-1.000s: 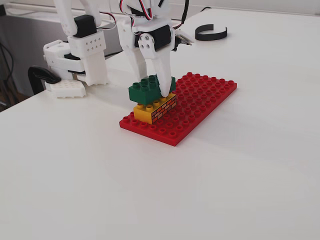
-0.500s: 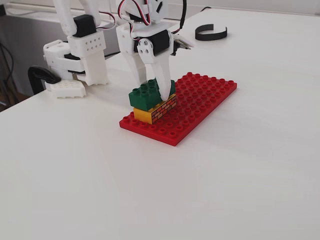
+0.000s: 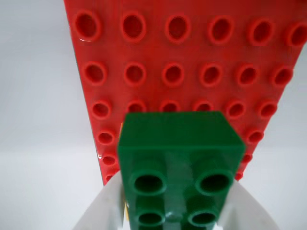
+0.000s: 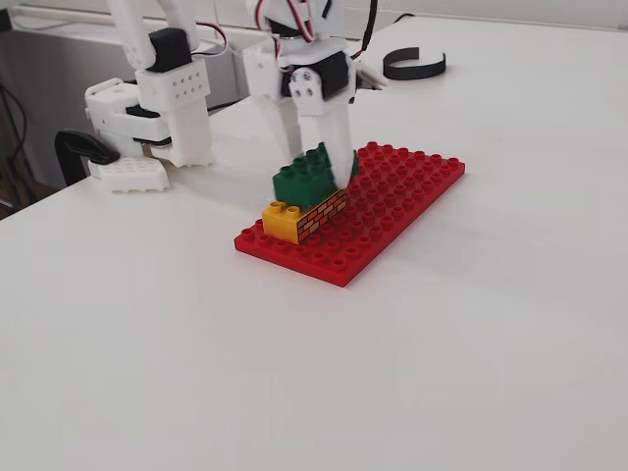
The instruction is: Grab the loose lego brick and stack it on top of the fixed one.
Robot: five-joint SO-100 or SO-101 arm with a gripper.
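The dark green loose lego brick [image 3: 180, 143] fills the lower middle of the wrist view, studs up. My gripper [image 3: 175, 191] is shut on it, with a white finger [image 3: 103, 211] on each side. In the fixed view the green brick [image 4: 306, 179] sits tilted on the rear part of the yellow fixed brick [image 4: 292, 220], which has a brick-wall print and stands on the red baseplate [image 4: 392, 196]. My gripper [image 4: 319, 169] reaches down onto the green brick from above. In the wrist view only a yellow sliver [image 3: 126, 207] of the fixed brick shows beside the left finger.
The red baseplate [image 3: 192, 57] lies on a white table [image 4: 442, 343]. The arm's white base [image 4: 157, 118] and a black clamp [image 4: 78, 152] stand at the back left by the table edge. A black curved strip [image 4: 412, 67] lies at the back.
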